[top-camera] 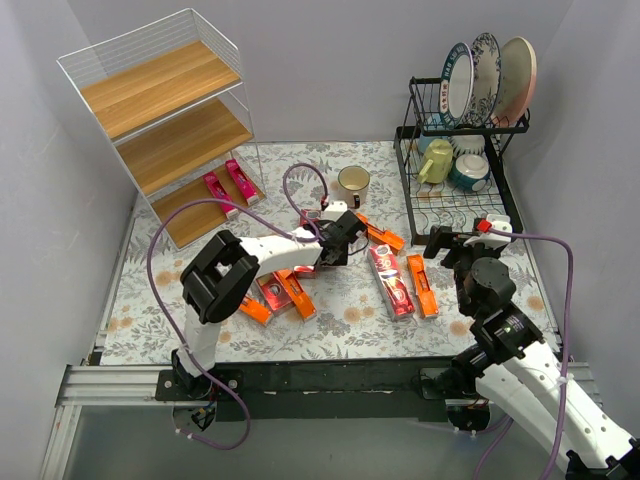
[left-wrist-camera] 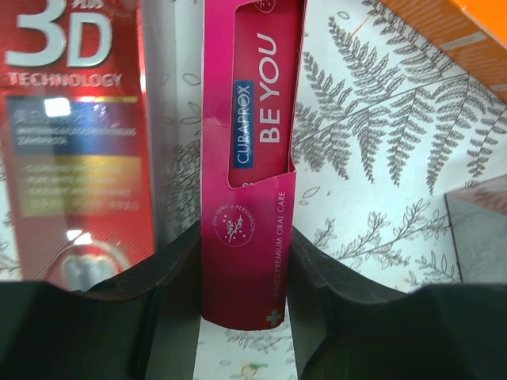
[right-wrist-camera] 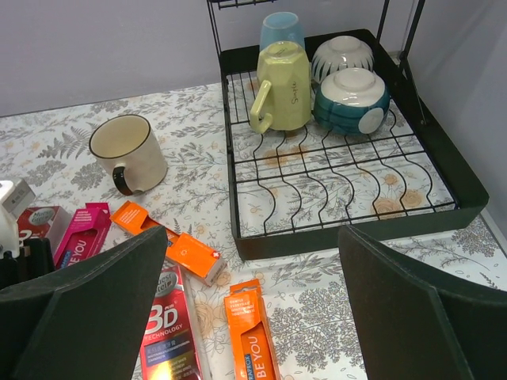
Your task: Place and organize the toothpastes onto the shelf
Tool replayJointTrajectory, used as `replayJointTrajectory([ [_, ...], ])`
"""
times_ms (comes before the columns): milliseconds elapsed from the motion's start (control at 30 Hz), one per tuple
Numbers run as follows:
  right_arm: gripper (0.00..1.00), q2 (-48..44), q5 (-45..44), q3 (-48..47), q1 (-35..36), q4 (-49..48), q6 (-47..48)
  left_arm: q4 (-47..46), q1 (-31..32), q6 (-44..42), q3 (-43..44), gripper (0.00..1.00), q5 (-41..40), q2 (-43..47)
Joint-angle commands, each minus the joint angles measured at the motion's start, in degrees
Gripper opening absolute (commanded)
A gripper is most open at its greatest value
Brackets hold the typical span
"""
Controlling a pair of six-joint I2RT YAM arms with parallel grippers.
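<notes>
My left gripper [left-wrist-camera: 247,269] is shut on a pink box [left-wrist-camera: 252,142] — one finger [left-wrist-camera: 150,309] presses on each long side, near one end of the box. I hold it across its thin width because that is how my fingers fit round it. The box looks flat on the flowery cloth [left-wrist-camera: 380,158], so I think it is not lifted yet. A big red box [left-wrist-camera: 75,158] lies just beside it. It is very near my finger, so I might bump it when I go up.

The shelf [top-camera: 160,90] stands in the far left corner, well apart from my hold. On its lowest board lie two pink boxes [top-camera: 240,181], side by side. I guess my pink one belongs next to them — same colours together look tidy. The top two boards are bare.

My right gripper [right-wrist-camera: 253,241] is wide open and holds nothing. It hangs over the right side of the cloth, near the black dish rack [right-wrist-camera: 463,178], out of the left arm's way. Below it lie more boxes that need to go up: a second red box [right-wrist-camera: 170,324] and an orange box [right-wrist-camera: 249,332]. A mug [right-wrist-camera: 127,150] stands farther back.
</notes>
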State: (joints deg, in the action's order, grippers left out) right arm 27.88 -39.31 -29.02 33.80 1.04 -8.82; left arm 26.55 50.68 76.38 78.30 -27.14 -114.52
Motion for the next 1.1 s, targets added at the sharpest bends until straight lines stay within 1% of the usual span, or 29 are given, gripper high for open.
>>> replayJointTrajectory([
  [0, 0.97, -0.5, 0.0, 0.1, -0.1, -3.6, 0.7, 5.6, 0.2, 1.7, 2.2, 0.32, -2.5, 9.8],
  [167, 0.97, -0.3, 1.2, -0.1, -0.1, -3.8, 1.2, 9.8, 0.1, 1.3, 0.8, 0.30, -5.8, 16.6],
  [233, 0.97, -0.2, 1.7, 0.1, -0.1, -4.0, 1.4, 12.2, -0.8, 1.6, -0.3, 0.27, -6.3, 19.3],
  [367, 0.96, 0.2, 2.0, 0.2, -0.1, -4.6, 1.8, 15.0, -3.3, 2.0, -3.7, 0.27, -7.8, 24.7],
  [467, 0.96, 0.7, 2.7, -0.3, -0.1, -4.5, 2.1, 16.0, -7.5, 2.4, -8.2, 0.27, -7.8, 29.3],
  [500, 0.96, 0.7, 2.8, -0.4, -0.1, -4.4, 2.1, 15.6, -10.6, 2.0, -9.6, 0.27, -6.7, 30.6],
  [533, 0.96, 0.5, 2.9, -0.4, -0.1, -4.3, 2.1, 15.2, -11.9, 1.8, -12.4, 0.27, -6.0, 32.0],
  [600, 0.96, 0.2, 3.3, -0.5, -0.1, -4.1, 2.1, 14.5, -16.1, 1.2, -14.6, 0.27, -4.9, 35.0],
  [667, 0.96, -0.3, 3.4, -0.6, -0.1, -4.1, 2.1, 14.5, -18.5, 1.1, -16.9, 0.27, -4.6, 36.9],
  [767, 0.96, -0.7, 3.9, -0.5, -0.1, -4.1, 2.1, 14.5, -22.3, 1.1, -19.4, 0.27, -5.1, 38.2],
  [867, 0.96, -1.0, 4.5, -0.5, -0.1, -4.1, 1.9, 12.5, -28.5, 0.6, -22.2, 0.27, -4.2, 38.9],
  [1067, 0.96, -1.3, 5.6, -0.4, -0.1, -3.9, 1.4, 6.2, -35.6, -3.4, -23.5, 0.28, -2.9, 35.7],
])
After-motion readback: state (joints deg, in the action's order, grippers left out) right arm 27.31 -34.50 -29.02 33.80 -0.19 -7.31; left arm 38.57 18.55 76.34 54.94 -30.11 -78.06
